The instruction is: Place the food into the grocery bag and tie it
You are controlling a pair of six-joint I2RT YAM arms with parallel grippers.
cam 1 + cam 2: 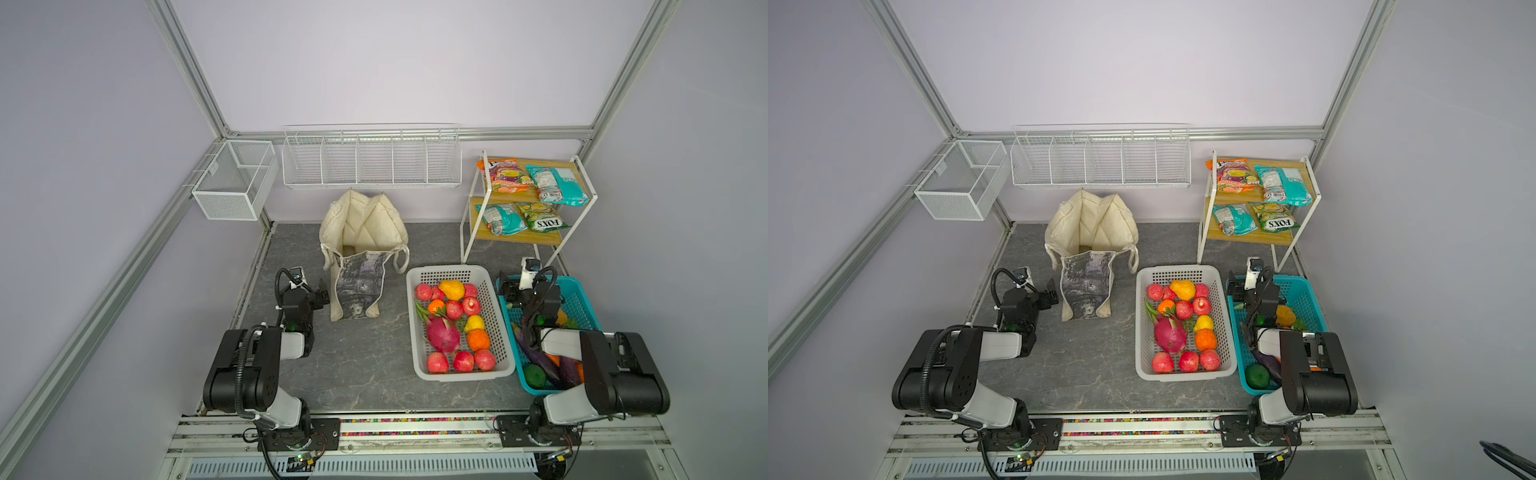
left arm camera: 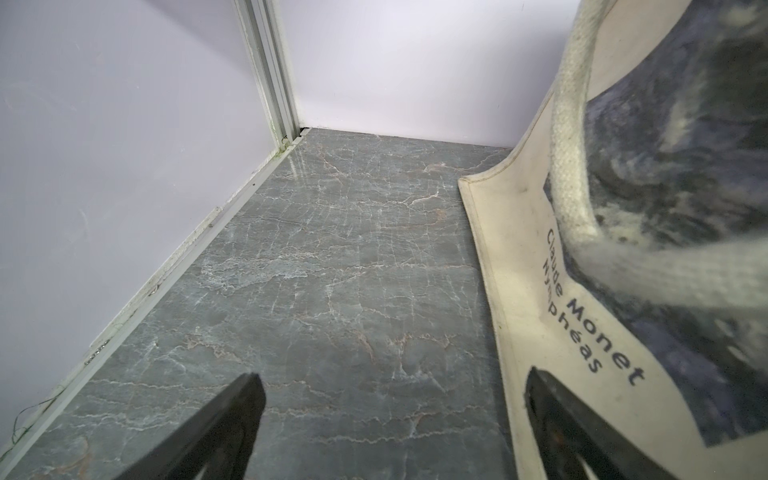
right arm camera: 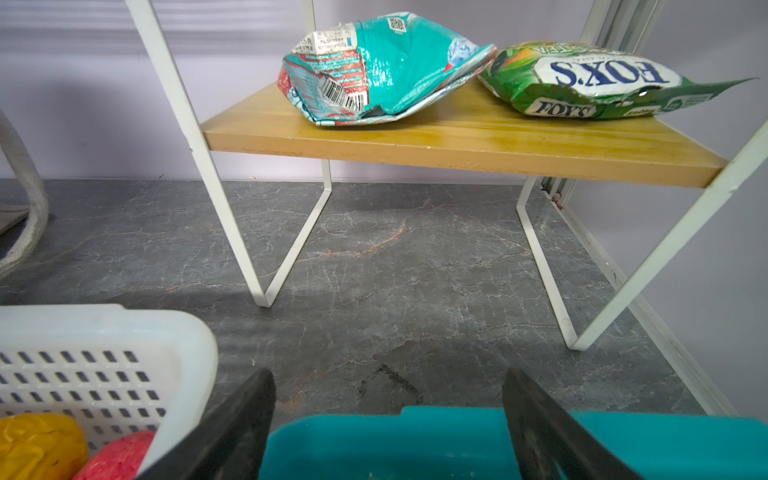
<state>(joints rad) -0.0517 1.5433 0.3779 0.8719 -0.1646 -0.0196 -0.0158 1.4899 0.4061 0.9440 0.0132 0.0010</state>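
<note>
Both empty: left gripper [image 2: 392, 374] and right gripper [image 3: 387, 372] spread wide; floppy grocery bag [image 1: 361, 232], far left, probably wants its strap [image 1: 401, 262] pinched.

Pale lilac walls [image 1: 395, 62] and aluminium frame struts [image 1: 197, 75] enclose a grey marbled tabletop [image 1: 365, 365]; a white-legged wooden shelf [image 3: 457, 141] stands beyond the right gripper [image 3: 388, 378].
</note>
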